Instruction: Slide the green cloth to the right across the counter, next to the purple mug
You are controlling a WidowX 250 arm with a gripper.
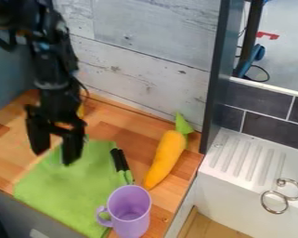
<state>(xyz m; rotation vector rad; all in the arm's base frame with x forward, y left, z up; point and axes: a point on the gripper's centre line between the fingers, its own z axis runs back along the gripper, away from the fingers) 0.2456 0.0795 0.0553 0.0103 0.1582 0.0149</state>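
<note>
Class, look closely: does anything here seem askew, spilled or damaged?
Nothing looks spilled or damaged. The green cloth lies slightly askew, reaching the front edge of the wooden counter, and the purple mug stands near that edge.

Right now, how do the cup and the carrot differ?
The cup is light purple, while the carrot is yellow-orange with a green top. The cup stands upright; the carrot lies flat. The cup is open-topped with a handle, whereas the carrot is long and tapered. Neither touches the pincer.
</note>
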